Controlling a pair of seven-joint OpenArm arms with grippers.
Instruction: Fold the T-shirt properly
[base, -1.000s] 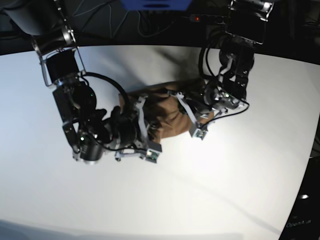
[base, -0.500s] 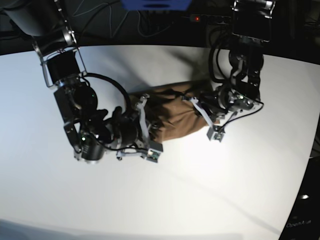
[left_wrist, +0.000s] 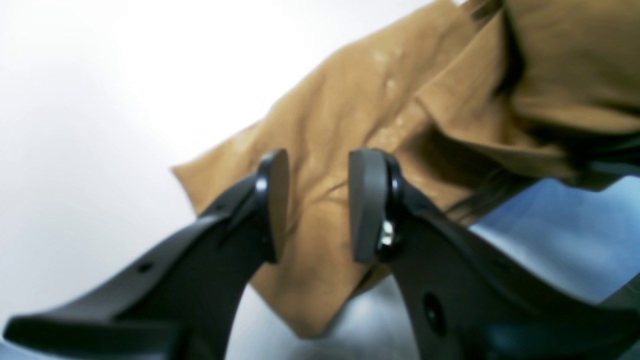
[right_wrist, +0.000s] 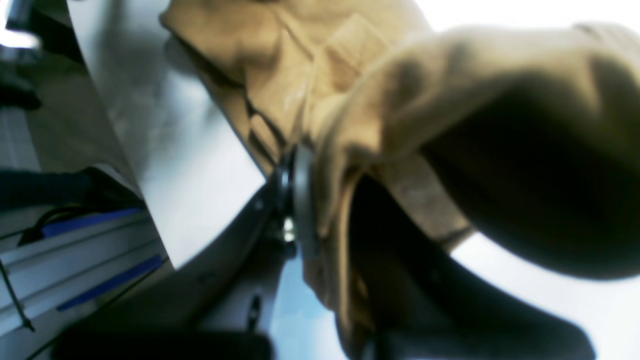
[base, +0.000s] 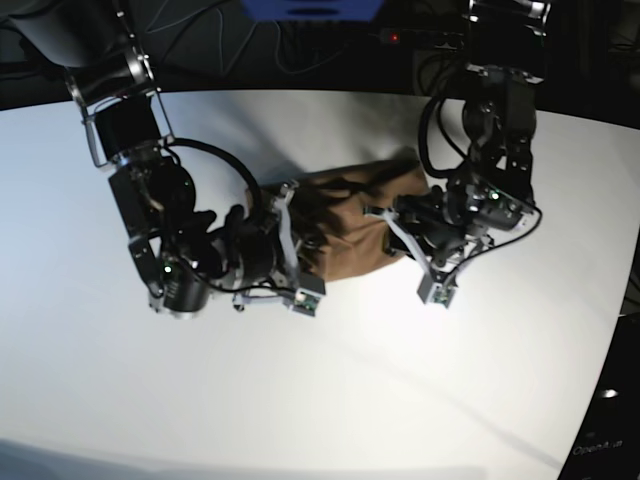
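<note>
Looking through the left wrist camera, the left gripper (left_wrist: 318, 200) shows its two dark fingers (left_wrist: 272, 200) standing apart with a clear gap between them, nothing pinched; the tan-brown T-shirt (left_wrist: 360, 115) lies just beyond them on the white table (left_wrist: 100, 90), its nearest corner rumpled and a folded layer lying across the upper right. Through the right wrist camera, the right gripper (right_wrist: 325, 210) is closed on a bunched fold of the T-shirt (right_wrist: 320, 90): one finger presses against the cloth from the left while the other is hidden behind the fabric, which drapes over it in a thick blurred roll; more of the garment trails to the upper left over the table (right_wrist: 200, 165). From the base camera, the T-shirt (base: 350, 235) sits near the middle of the table (base: 330, 400) as a compact, creased bundle between the two arms. On that view's left the right gripper (base: 292, 245) meets the bundle's left edge, and on its right the left gripper (base: 405, 230) sits at the opposite edge, fingers parted.
</note>
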